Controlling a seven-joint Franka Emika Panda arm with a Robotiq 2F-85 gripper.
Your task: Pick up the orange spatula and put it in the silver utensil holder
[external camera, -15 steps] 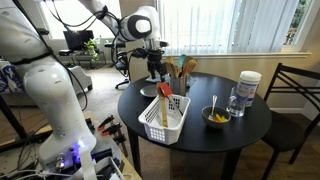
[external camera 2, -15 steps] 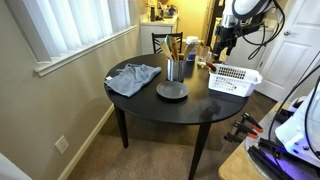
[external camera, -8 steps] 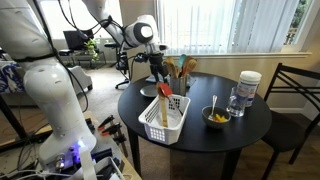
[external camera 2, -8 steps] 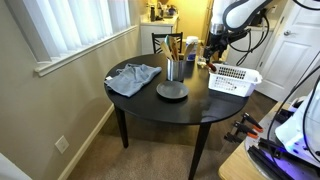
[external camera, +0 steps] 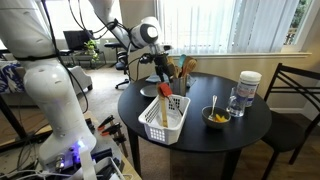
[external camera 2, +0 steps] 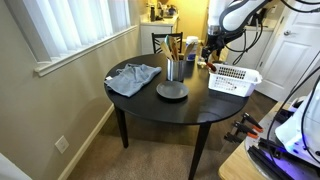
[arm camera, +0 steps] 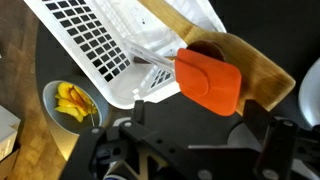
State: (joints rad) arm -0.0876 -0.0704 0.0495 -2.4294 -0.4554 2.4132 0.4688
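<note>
Open, empty claw [external camera: 160,74] hangs just above the slim orange-headed spatula [arm camera: 210,83] (handle slanting down into the white slotted plastic basket [arm camera: 90,40]).

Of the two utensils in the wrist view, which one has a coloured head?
The orange spatula: its flat head is orange-red, while the wooden utensil behind it is plain pale wood.

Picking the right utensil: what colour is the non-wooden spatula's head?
Orange-red; the spatula head shows best in the wrist view.

round table [external camera 2: 195,115] | grey cloth [external camera 2: 133,78] | silver utensil holder [external camera 2: 175,70] holding wooden utensils [external camera 2: 174,47] | gripper [external camera 2: 212,52] above white basket [external camera 2: 234,78]
</note>
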